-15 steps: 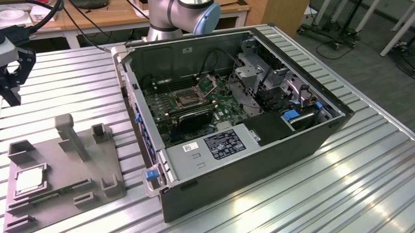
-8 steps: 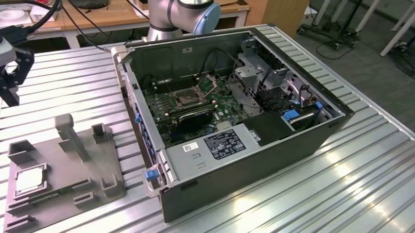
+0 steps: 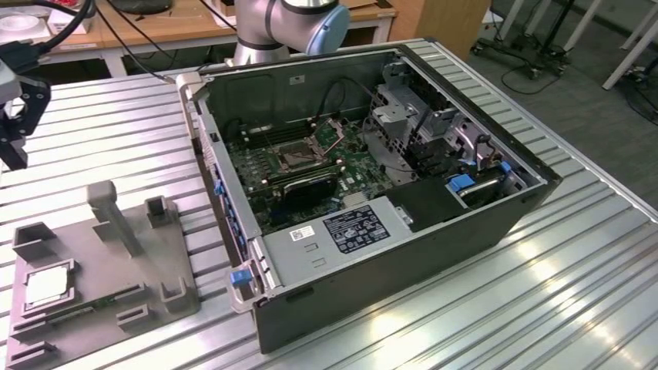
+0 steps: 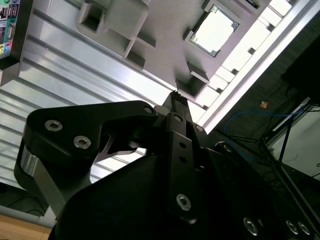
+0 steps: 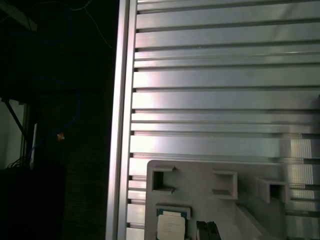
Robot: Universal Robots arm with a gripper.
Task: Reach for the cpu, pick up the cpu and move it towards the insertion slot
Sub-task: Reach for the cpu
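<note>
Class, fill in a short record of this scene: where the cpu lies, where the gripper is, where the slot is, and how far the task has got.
cpu: flat in a recess of the grey tray
gripper: over the slatted table, not touching the cpu
insertion slot: on the board inside the open computer case
progress: cpu not yet picked up

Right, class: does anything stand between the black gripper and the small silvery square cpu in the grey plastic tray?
Nothing visible does. The black gripper hangs apart from the silvery square cpu, which lies uncovered in a recess of the grey plastic tray.
</note>
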